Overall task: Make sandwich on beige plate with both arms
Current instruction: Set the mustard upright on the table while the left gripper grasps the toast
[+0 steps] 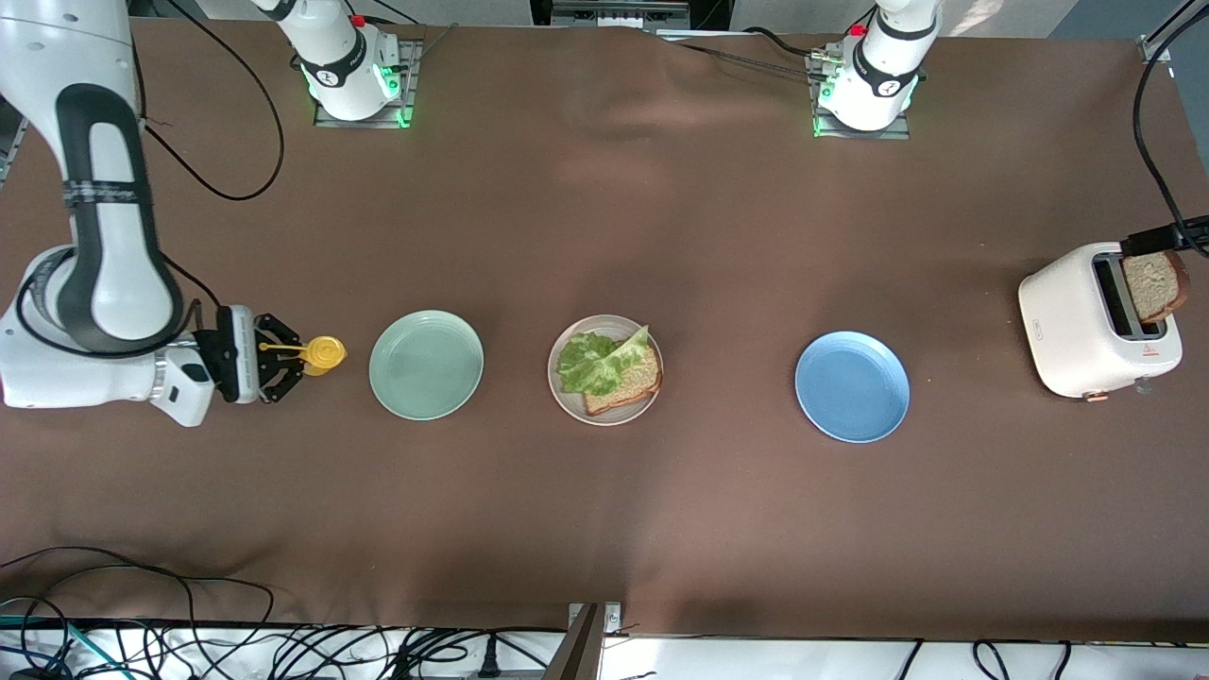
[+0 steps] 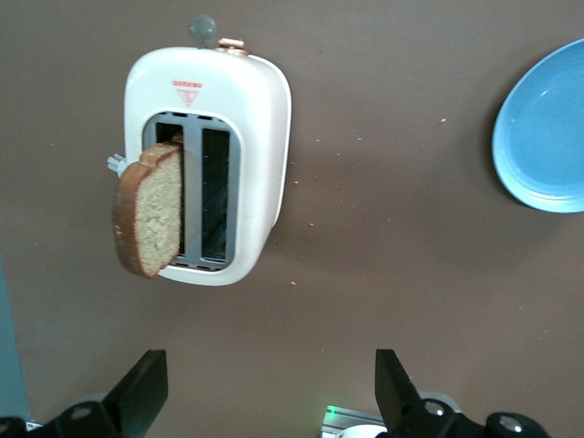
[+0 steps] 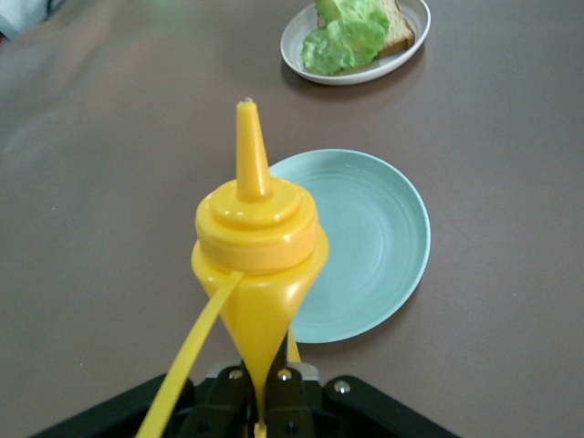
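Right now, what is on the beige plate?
On the beige plate lies a bread slice with a lettuce leaf on top; the leaf hides part of the bread, so anything beneath stays unseen.

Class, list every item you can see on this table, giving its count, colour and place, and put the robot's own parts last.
beige plate: one, pale beige, mid-table between the other plates.
bread slice: one, brown, on the beige plate.
lettuce leaf: one, green, on that slice.
mint-green plate: one, toward the right arm's end.
blue plate: one, toward the left arm's end.
toaster: one, white, at the left arm's end.
second bread slice: one, brown, sticking up from a toaster slot.
yellow squeeze bottle: one, held beside the mint-green plate.
right gripper: shut on the bottle.
left gripper: open, over the toaster.
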Robot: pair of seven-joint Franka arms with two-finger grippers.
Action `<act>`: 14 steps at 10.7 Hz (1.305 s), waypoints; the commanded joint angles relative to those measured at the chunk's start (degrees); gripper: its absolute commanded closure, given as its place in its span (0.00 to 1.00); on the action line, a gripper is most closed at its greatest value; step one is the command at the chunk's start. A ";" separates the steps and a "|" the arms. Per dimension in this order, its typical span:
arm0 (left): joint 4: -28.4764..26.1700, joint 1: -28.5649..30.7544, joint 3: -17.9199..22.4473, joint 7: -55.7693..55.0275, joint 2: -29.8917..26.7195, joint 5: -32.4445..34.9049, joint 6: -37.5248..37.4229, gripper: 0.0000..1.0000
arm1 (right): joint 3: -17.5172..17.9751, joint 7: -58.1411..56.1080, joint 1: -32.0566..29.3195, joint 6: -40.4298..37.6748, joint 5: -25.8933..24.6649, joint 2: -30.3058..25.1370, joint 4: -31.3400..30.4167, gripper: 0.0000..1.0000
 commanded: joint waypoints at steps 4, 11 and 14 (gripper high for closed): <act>0.76 12.08 -0.75 17.44 8.20 1.75 11.23 0.00 | 1.34 -21.68 -7.20 -4.43 12.55 8.33 0.12 1.00; 0.76 12.36 -1.01 18.08 13.05 1.05 13.36 0.10 | 1.16 -25.31 -8.26 -5.57 13.90 10.55 -0.23 0.96; 0.68 12.18 -1.10 18.17 13.67 1.05 13.46 0.15 | 1.08 -26.36 -8.44 -4.69 13.72 10.37 -1.28 0.00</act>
